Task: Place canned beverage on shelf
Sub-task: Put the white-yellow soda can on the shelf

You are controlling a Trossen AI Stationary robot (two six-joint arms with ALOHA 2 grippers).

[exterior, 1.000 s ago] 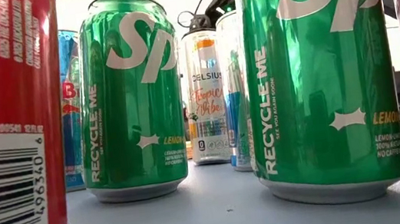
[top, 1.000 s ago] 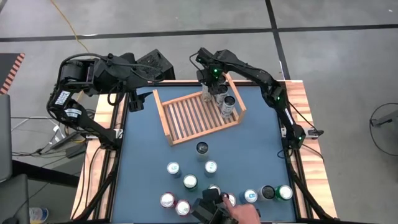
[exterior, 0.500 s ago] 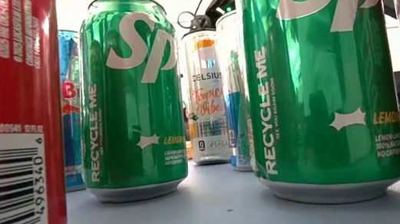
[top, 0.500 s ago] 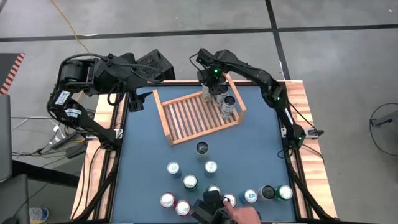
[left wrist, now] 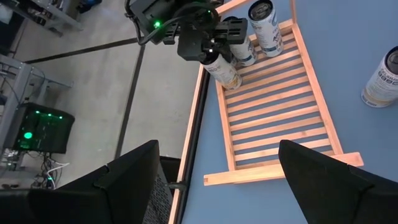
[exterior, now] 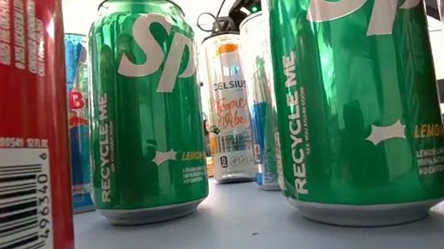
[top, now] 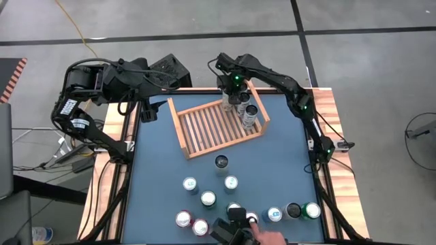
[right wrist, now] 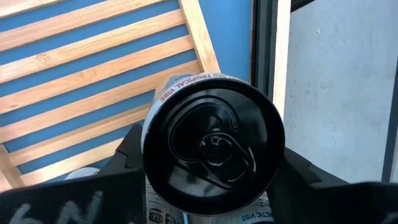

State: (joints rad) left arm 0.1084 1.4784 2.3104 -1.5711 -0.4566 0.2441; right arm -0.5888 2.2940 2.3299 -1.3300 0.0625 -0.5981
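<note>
- Right wrist view puts the can point(right wrist: 211, 149) directly under me, its dark lid facing the camera, and my right gripper point(left wrist: 208, 43) is closed on its body with one finger point(right wrist: 130, 146) at each side.
- Compared with one second ago almost nothing has moved: gripper and can are at the same far corner of the shelf point(top: 180, 126), perhaps a little closer to the far board.
- I judge this as the last part of the placing. The can looks slightly tilted above the slats, and I cannot tell if its base already touches them.
- Two other cans point(top: 250, 116) stand just beside it, along the same side board, so I must release without pushing them.
- My left gripper point(top: 147, 111) waits with fingers wide apart near the far left corner of the table.
- Loose cans point(top: 221, 162) stand unmoved on the blue table.
- At the near edge, a person's hand point(top: 262, 231) has shifted a little.
</note>
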